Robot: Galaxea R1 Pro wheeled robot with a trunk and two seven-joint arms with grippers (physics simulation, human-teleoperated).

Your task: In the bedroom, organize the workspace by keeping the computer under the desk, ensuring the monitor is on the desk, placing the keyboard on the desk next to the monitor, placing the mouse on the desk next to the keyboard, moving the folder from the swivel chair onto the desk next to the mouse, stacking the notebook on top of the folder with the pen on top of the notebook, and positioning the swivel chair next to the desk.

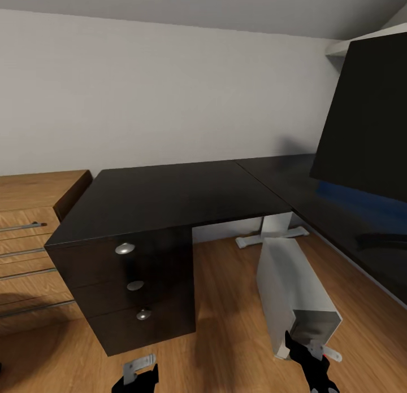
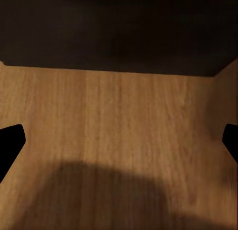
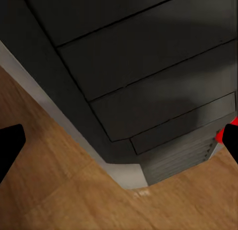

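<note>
The black L-shaped desk [image 1: 169,195] fills the middle of the head view, with its drawers [image 1: 135,285] at the left and a white leg [image 1: 275,226] at the inner corner. The light grey computer [image 1: 294,291] stands on the wooden floor in the crook of the L, its far end by that leg. The black monitor [image 1: 367,116] looms at the right over the desk's right wing. A blue patch [image 1: 362,204] lies under it; I cannot tell if it is the folder. My left gripper [image 1: 135,380] [image 2: 119,143] hangs open over the floor before the drawers. My right gripper [image 1: 308,356] [image 3: 119,145] is open just in front of the computer [image 3: 148,81].
A light wooden cabinet [image 1: 34,223] with metal bar handles stands against the desk's left side. A white wall runs behind the desk. Wooden floor [image 1: 226,302] stretches between the drawers and the computer.
</note>
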